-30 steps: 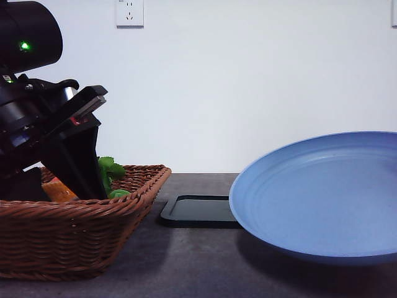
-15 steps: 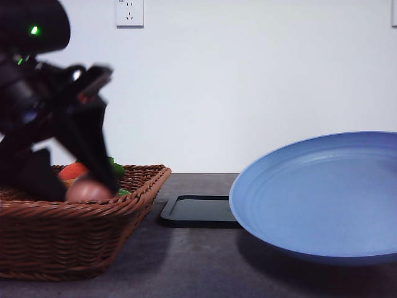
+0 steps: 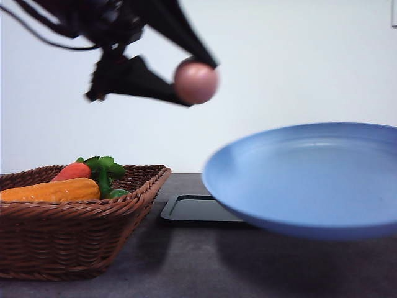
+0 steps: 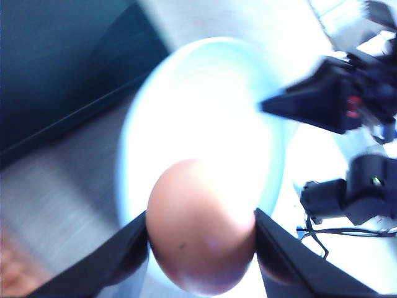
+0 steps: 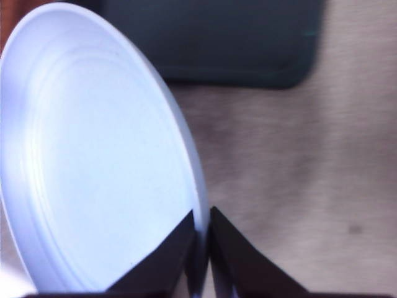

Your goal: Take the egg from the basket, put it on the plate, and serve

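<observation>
Pinkish egg point(image 3: 196, 81) sits clamped between the left hand's point(image 3: 200, 73) fingers

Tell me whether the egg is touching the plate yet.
Apart. The front view shows the egg, held in the left tool, high in the air, with bare wall between it and the plate rim below.

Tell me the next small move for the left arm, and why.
Probably carry the small pinkish-brown egg rightward over the light blue round plate, then lower. The left gripper holds it high, near the plate's left rim; the right gripper pinches the rim.
</observation>
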Action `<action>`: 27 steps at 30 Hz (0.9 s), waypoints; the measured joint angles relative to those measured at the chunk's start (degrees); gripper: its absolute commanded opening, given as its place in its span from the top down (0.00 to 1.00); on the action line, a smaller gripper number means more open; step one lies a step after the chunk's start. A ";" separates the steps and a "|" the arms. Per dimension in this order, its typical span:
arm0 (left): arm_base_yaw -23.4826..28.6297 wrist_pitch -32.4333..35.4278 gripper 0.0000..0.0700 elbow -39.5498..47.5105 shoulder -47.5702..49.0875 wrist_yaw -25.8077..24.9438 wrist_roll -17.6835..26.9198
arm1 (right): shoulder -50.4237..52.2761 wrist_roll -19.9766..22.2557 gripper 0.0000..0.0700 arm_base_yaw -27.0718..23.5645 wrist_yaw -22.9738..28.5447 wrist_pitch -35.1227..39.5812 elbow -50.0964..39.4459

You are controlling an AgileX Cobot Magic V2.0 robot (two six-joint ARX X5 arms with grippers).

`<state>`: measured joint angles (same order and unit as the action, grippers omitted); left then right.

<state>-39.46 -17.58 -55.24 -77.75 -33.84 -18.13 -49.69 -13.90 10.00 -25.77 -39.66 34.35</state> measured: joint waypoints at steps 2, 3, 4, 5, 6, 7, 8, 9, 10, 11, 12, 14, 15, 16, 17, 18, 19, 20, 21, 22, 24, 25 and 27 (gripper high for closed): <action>-3.63 1.77 0.71 0.00 -0.18 3.86 1.15 | -0.44 -0.05 1.00 0.00 -3.18 0.00 0.00; -5.42 2.23 0.70 0.00 -0.41 5.89 2.01 | -0.73 -0.06 1.00 0.00 -4.73 0.00 0.00; -7.65 2.52 0.69 0.00 -0.78 8.45 3.26 | -1.03 -0.06 1.00 0.00 -6.24 0.00 0.00; -9.38 2.53 0.68 0.00 -1.20 10.68 4.46 | -1.30 -0.06 1.00 0.00 -7.43 0.00 0.00; -11.01 2.50 0.67 0.00 -1.68 13.04 5.74 | -1.55 -0.06 1.00 0.00 -8.55 0.00 0.00; -12.63 2.51 0.67 0.00 -2.25 15.70 7.16 | -1.79 -0.06 1.00 0.00 -9.66 0.00 0.00; -13.85 2.53 0.67 0.00 -2.85 17.78 8.27 | -1.98 -0.06 1.00 0.00 -10.44 0.00 0.00; -14.89 2.53 0.67 0.00 -3.49 19.59 9.26 | -2.14 -0.06 1.00 0.00 -11.09 -0.01 0.00; -15.70 2.52 0.67 0.00 -4.18 21.02 10.15 | -2.22 -0.06 1.00 0.00 -11.58 -0.06 0.00; -16.26 2.55 0.67 0.00 -4.89 21.73 10.81 | -2.24 -0.06 1.00 0.00 -11.68 -0.15 0.00; -16.71 2.61 0.67 0.00 -5.57 22.15 11.33 | -2.26 -0.05 1.00 0.00 -11.69 -0.28 0.00; -17.08 2.82 0.64 0.00 -6.59 22.19 11.75 | -2.34 -0.03 1.00 -0.03 -11.66 -0.66 0.00; -17.10 2.87 0.62 0.00 -6.97 22.18 11.88 | -2.37 -0.03 1.00 -0.07 -11.62 -0.77 0.00; -17.10 2.79 0.60 0.00 -7.31 22.18 12.04 | -2.42 -0.03 1.00 -0.07 -11.53 -0.88 0.00; -17.10 2.67 0.58 0.00 -7.45 22.19 12.16 | -2.45 -0.03 1.00 -0.09 -11.42 -1.07 0.00; -17.10 2.56 0.55 0.00 -7.52 22.20 12.25 | -2.47 -0.04 1.00 -0.11 -11.34 -1.31 0.00; -17.10 2.50 0.53 0.00 -7.52 22.18 12.28 | -2.47 -0.05 1.00 -0.11 -11.34 -1.68 0.00; -17.10 2.50 0.51 0.00 -7.52 22.18 12.28 | -2.47 -0.06 1.00 -0.14 -11.35 -1.94 0.00; -17.10 2.47 0.50 -0.02 -7.52 22.19 12.28 | -2.47 -0.06 1.00 -0.18 -11.37 -2.21 0.00; -17.10 2.30 0.49 -0.08 -7.52 22.22 12.28 | -2.47 -0.06 1.00 -0.19 -11.43 -2.58 0.00; -17.10 1.43 0.48 -0.52 -7.53 22.47 12.28 | -2.47 -0.31 1.00 -0.20 -11.76 -3.54 0.00; -17.10 0.73 0.48 -1.05 -7.60 22.56 12.28 | -2.47 -0.44 1.00 -0.20 -11.90 -4.01 0.00; -17.08 -0.71 0.48 -2.35 -7.70 22.71 12.27 | -2.47 -0.54 1.00 -0.20 -12.14 -4.57 0.00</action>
<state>-56.53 -18.29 -57.59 -85.45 -11.14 -5.86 -52.16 -14.44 9.80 -37.91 -44.23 34.35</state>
